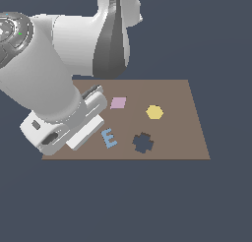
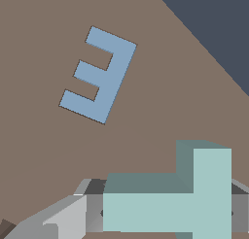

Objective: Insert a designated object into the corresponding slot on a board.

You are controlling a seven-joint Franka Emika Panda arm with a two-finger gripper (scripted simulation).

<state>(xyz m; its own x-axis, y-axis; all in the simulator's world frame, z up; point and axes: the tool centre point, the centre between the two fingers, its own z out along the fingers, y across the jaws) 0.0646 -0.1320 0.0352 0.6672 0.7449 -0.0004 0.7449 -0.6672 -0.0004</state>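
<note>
Presently catalogued, one moment, two views.

Teal T-shaped block (image 2: pixel 194 199): sat between the jaws in the wrist view, its stem running across toward one finger and its crossbar toward the other; raised above the board, not lying on it.
Gripper (image 2: pixel 165 211): clamped on the teal block, grey fingers (image 2: pixel 73 218) pressed against it on both sides; in the exterior view the hand (image 1: pixel 64 125) hung low over the board's corner at that view's left, the block hidden.
Board (image 1: pixel 182 133): flat, brown, rectangular, on a dark slate-blue ground.
Slot: no T-shaped recess could be made out in either view.
Blue E-shaped piece (image 1: pixel 109 137): flat on the board, just beside the hand; also seen in the wrist view (image 2: pixel 99 75).
Pink square piece (image 1: pixel 118 103): flat, near the hand.
Yellow hexagon (image 1: pixel 154 112): flat, mid-board.
Dark jagged recess (image 1: pixel 143 143): beside the E, near the board's front edge.
</note>
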